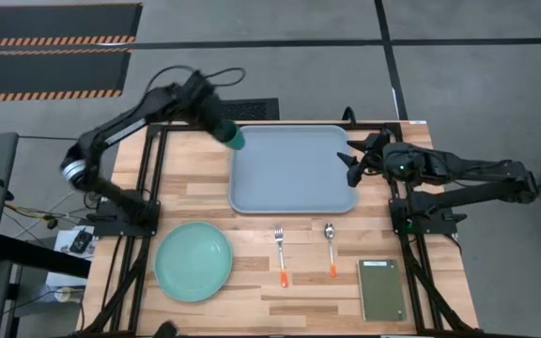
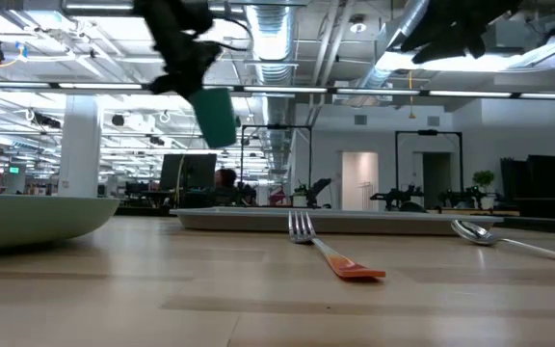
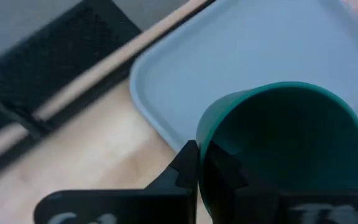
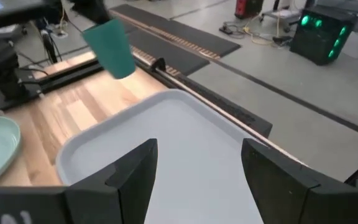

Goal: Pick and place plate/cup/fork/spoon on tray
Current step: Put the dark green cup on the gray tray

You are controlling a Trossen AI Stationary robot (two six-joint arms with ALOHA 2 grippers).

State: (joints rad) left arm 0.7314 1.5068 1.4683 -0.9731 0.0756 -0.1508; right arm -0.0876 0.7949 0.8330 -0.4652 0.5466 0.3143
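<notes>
My left gripper (image 1: 225,131) is shut on the small dark green cup (image 1: 237,140) and holds it in the air over the far left corner of the pale blue-grey tray (image 1: 294,169). In the low view the cup (image 2: 217,116) hangs tilted well above the tray (image 2: 355,222). My right gripper (image 1: 355,160) is open and empty above the tray's right edge. The mint-green plate (image 1: 193,261), the fork (image 1: 281,253) and the spoon (image 1: 331,246) lie flat on the table, nearer than the tray. My left gripper holds the cup by its wall at the rim (image 3: 205,134), one finger (image 3: 188,167) outside and the other inside the cup. The cup is lifted clear, tilted, its open mouth toward the wrist camera, and hangs below the gripper (image 2: 186,58).
A small dark green-grey slab (image 1: 383,289) lies at the table's near right corner. The tray's floor (image 4: 166,143) is bare. Black frame rails run along the table's left and right sides (image 1: 148,188).
</notes>
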